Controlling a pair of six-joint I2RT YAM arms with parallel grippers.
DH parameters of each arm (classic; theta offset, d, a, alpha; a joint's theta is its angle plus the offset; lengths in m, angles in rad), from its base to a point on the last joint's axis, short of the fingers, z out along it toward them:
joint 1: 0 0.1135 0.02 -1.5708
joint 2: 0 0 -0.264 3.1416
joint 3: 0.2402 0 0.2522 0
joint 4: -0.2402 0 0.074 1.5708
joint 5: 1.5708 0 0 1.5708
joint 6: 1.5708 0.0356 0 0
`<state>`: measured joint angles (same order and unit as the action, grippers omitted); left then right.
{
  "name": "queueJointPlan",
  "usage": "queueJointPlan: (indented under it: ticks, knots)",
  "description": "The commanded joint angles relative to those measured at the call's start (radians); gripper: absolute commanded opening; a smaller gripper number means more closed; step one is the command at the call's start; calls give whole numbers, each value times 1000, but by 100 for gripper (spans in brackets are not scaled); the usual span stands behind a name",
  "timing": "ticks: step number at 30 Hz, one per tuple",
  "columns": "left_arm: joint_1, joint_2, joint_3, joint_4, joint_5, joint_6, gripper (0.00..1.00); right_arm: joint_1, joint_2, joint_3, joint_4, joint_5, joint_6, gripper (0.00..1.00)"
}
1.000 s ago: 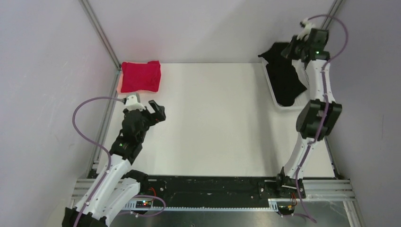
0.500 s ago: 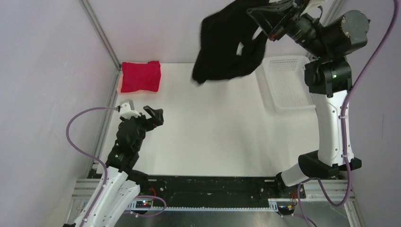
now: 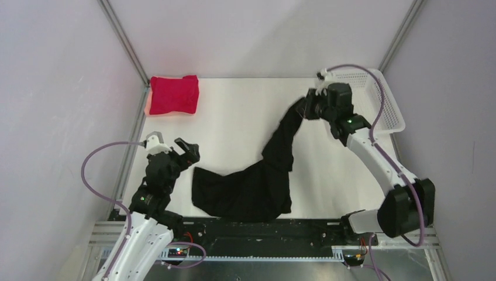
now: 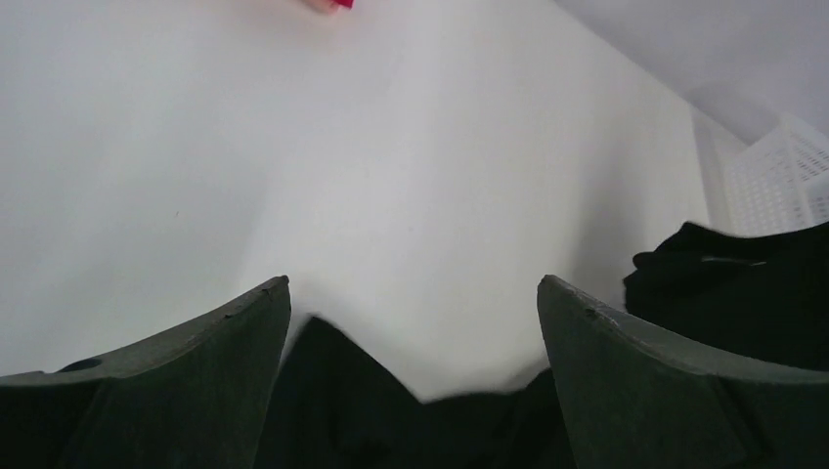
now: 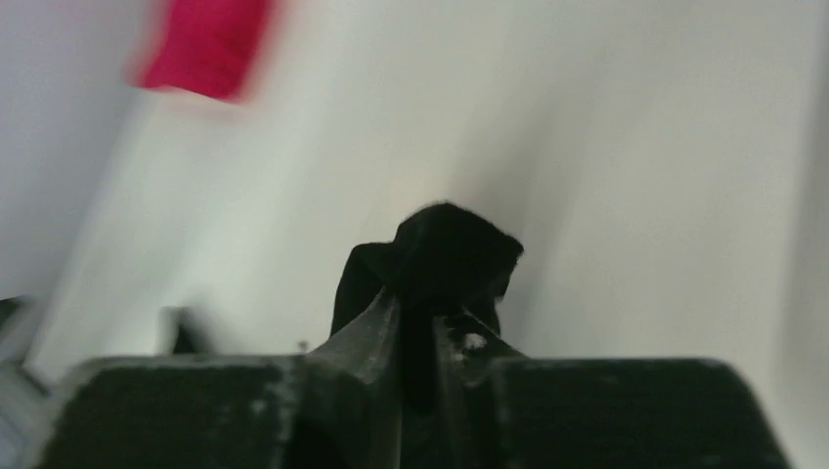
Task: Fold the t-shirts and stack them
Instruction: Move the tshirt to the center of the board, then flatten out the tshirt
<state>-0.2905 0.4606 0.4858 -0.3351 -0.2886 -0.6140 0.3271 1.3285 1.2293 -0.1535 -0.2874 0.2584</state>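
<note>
One black t-shirt (image 3: 248,190), hauled out of the basket (image 3: 391,102), is now draping onto the table (image 3: 234,117) for flattening; right gripper (image 3: 304,110) is pinching its end, left gripper (image 3: 175,147) is gaping empty

White mesh basket (image 3: 392,110), white table (image 3: 234,126)

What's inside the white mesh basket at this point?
Only the white mesh basket's own bare floor shows, with nothing lying in it. Its near-left corner is hidden behind the right arm, so that part cannot be checked.
</note>
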Motion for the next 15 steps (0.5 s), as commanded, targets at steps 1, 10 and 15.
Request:
queueJointPlan:
  ticks: [1,10,15]
  knots:
    - [-3,34,-15,-47,-13,-43,100,-94,81,-106,-56,260,87,38]
    - [-3,191,-68,-60,109,-118,98,12,85,-108,-119,528,13,99]
    - [-4,334,-114,-68,94,-188,99,126,101,-114,-169,543,-44,100]
